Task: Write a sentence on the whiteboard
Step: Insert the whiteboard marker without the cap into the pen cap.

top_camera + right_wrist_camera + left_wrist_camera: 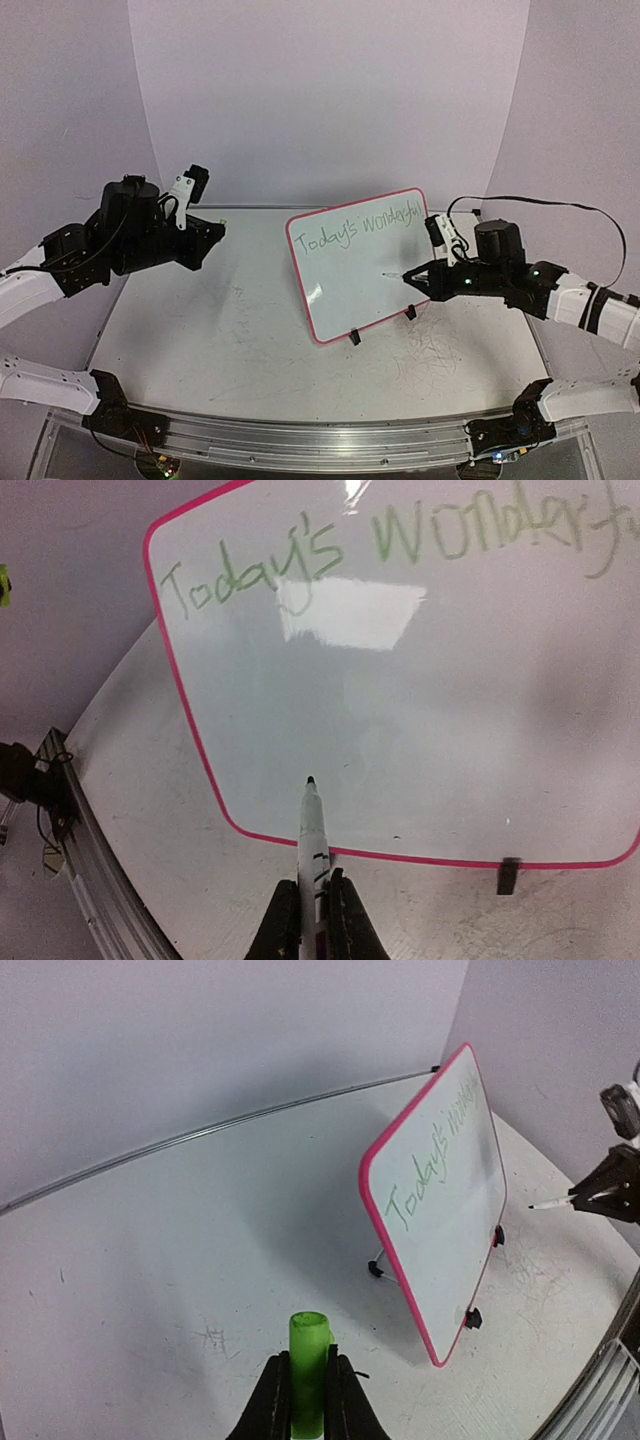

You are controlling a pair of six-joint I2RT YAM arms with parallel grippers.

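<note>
– Grey table [230,340], scuffed with old scribbles, carries everything. Why is the whiteboard [360,270] standing and not lying flat?
– It leans back on black clip feet [354,337], right of the table's middle. Its face is tilted up so an arm coming from the side can reach it and the camera above can read it.
– And the sentence [362,228]?
– Green, one slanting line along the top edge: "Today's wonderful". Below it the board is bare, so I'd judge there is room for more words.
– What are the arms holding?
– The right gripper [314,890] is clamped on a marker [311,825]. It grips the barrel far back, so the point sticks out well ahead and the fingers clear the board face.
– The left one?
– The left gripper [309,1360] pinches a green cap [309,1332], upright, over the table's left side and well apart from the board. I think it is placed there to be out of the writing arm's way yet ready for recapping.
– Is the tip [308,781] touching?
– It points at the board's lower half. From the left wrist it seems just off the surface, but I can't say for sure.
</note>
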